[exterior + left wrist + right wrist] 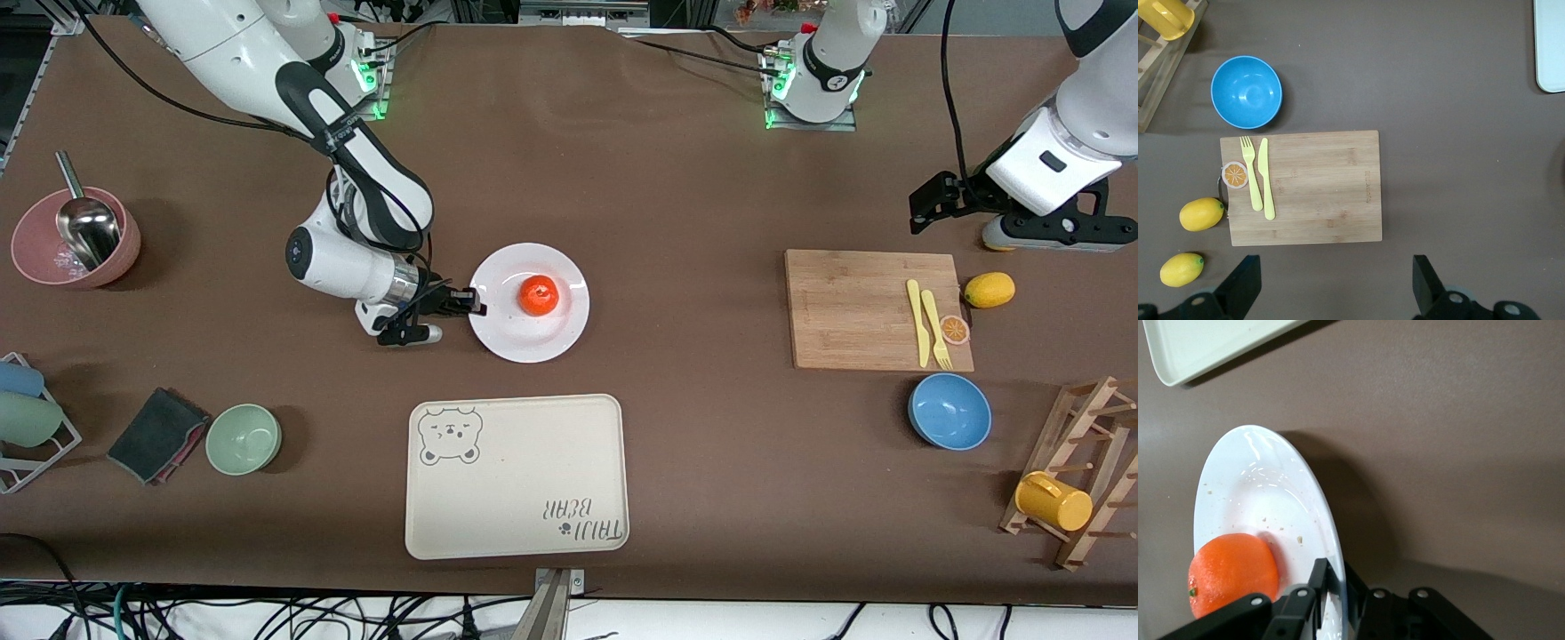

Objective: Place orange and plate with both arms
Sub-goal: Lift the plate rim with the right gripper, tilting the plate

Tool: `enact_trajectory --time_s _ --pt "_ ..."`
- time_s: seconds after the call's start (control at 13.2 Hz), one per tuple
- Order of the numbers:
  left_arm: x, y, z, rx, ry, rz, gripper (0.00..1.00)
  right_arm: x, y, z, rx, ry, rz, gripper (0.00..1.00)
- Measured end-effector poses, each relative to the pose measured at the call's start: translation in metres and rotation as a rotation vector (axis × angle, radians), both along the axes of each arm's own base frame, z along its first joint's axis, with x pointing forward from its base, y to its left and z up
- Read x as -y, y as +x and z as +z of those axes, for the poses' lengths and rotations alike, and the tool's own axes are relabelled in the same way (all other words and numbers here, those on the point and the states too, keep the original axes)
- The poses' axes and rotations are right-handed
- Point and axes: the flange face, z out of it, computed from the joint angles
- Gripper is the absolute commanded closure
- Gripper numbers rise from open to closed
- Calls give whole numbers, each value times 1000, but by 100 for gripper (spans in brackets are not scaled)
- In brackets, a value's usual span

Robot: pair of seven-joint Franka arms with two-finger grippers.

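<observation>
While your left gripper [1331,290] hangs spread and idle over the table beside the board [876,309], note the plate [551,333] farther from the front camera than the tray [516,476], its rim clamped by your right gripper [469,302], orange [539,295] resting on it.

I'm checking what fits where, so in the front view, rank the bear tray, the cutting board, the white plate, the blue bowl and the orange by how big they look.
Largest to smallest, all but the plate and orange resting at table level:
1. bear tray
2. cutting board
3. plate, its rim held by the right gripper
4. blue bowl
5. orange, on the plate
</observation>
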Motion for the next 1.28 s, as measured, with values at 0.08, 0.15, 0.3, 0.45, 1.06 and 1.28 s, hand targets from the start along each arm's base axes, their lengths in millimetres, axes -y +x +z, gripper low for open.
enact_trajectory --time_s 0.08,0.15,0.3,0.45,1.06,1.28 --pt "0 0 0 0 0 0 0 1 2 1 10 -3 -6 100" --pt "0 0 0 0 0 0 0 2 3 2 17 -5 -11 100" --pt "0 0 0 0 0 0 0 4 5 3 23 0 -29 100" --pt "0 0 0 0 0 0 0 5 11 8 13 39 -94 100" --pt "0 1 5 11 -1 0 0 4 26 24 45 83 -129 100" --pt "0 1 5 11 -1 0 0 4 26 23 43 86 -133 100"
